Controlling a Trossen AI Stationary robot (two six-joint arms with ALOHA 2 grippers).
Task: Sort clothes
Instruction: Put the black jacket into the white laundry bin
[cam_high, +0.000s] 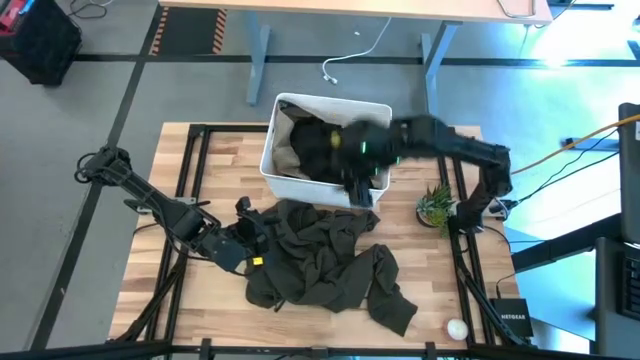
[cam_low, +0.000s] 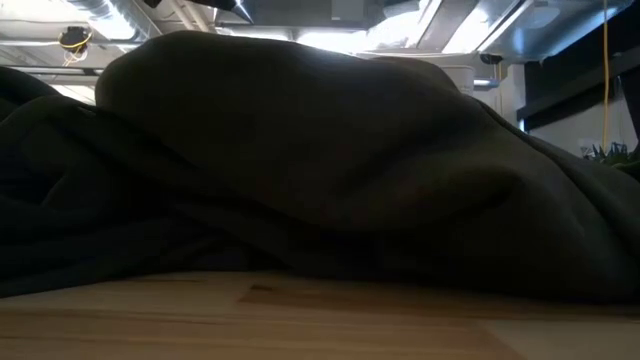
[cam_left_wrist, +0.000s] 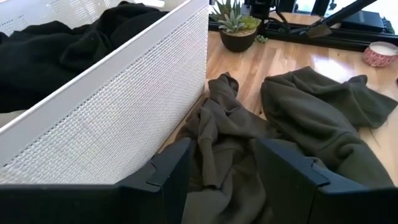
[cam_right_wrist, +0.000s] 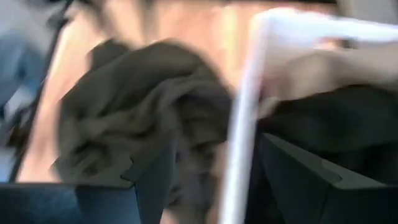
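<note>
Sprawling crumpled olive garment (cam_high: 320, 262) | woven white bin (cam_high: 300, 180) | left fingers (cam_left_wrist: 168, 180) apart | right fingers (cam_right_wrist: 155, 180) apart

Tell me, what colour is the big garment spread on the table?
Dark olive-grey garment, clearest in the high view.

We see a white mesh-walled bin (cam_high: 280, 165) on the wooden counter (cam_high: 220, 160). Near its right side stands a small potted plant (cam_high: 436, 207). A small round pink-and-white container (cam_high: 456, 328) sits at the counter's near right corner.
</note>
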